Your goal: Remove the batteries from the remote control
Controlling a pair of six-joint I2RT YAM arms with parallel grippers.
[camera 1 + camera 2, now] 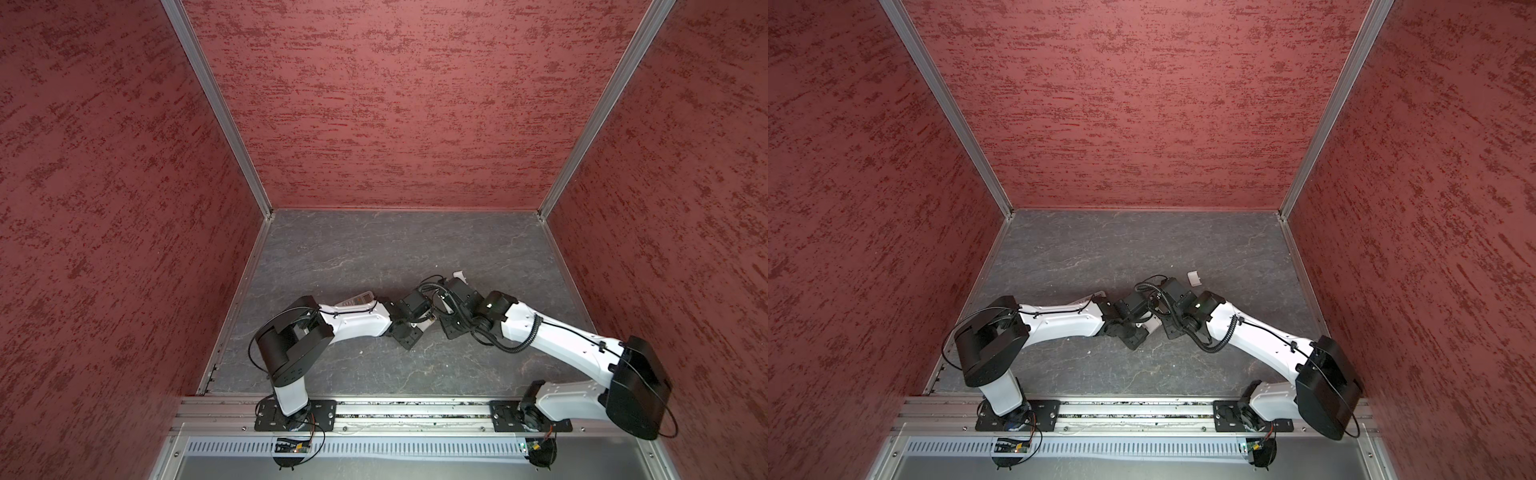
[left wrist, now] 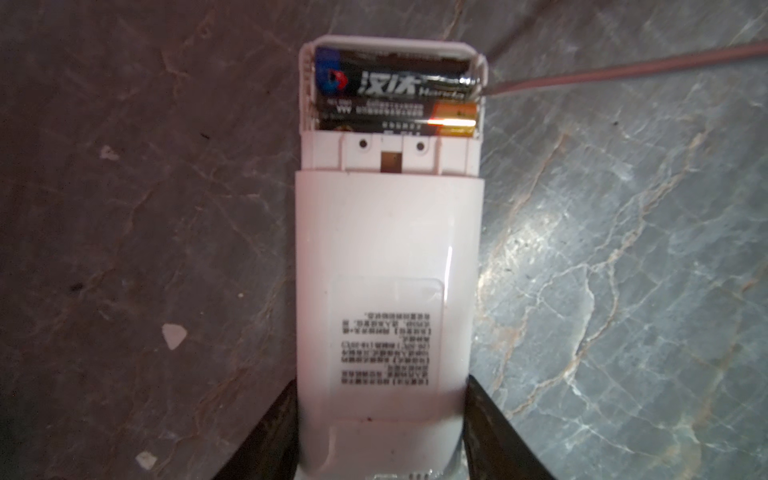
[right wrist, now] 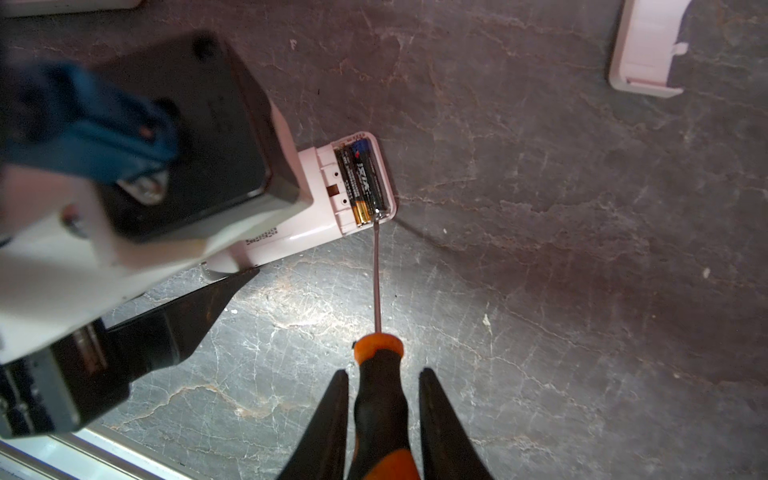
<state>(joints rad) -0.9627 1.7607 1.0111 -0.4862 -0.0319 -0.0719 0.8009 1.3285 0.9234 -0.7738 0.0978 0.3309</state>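
**Grey marbled tabletop (image 1: 374, 249), red textured walls (image 1: 104, 166): compartment check**

Top views: the left arm (image 1: 353, 324) and right arm (image 1: 561, 336) met over mid-table, with their tips hidden under the wrists. A loose white battery cover (image 1: 1194, 278) lay on the surface beyond the right wrist, apart from everything. A second remote (image 1: 359, 298) showed partly behind the left forearm.

Left wrist view: the left claw (image 2: 380, 449) was clamped on the sides of the white remote control (image 2: 386, 257), which sat back face up. The compartment (image 2: 395, 41), uncovered at the end away from the claw, held two batteries (image 2: 395, 83) side by side and crosswise. A thin shaft touched the metal end of the outer one.

Right wrist view: the right claw (image 3: 382, 399) was closed round the orange-and-black handle of the screwdriver (image 3: 380, 370). The shaft ran straight ahead of the claw. Its tip sat at the outer battery's end, at the compartment corner. The batteries lay well ahead of this claw, and only the tool met them.
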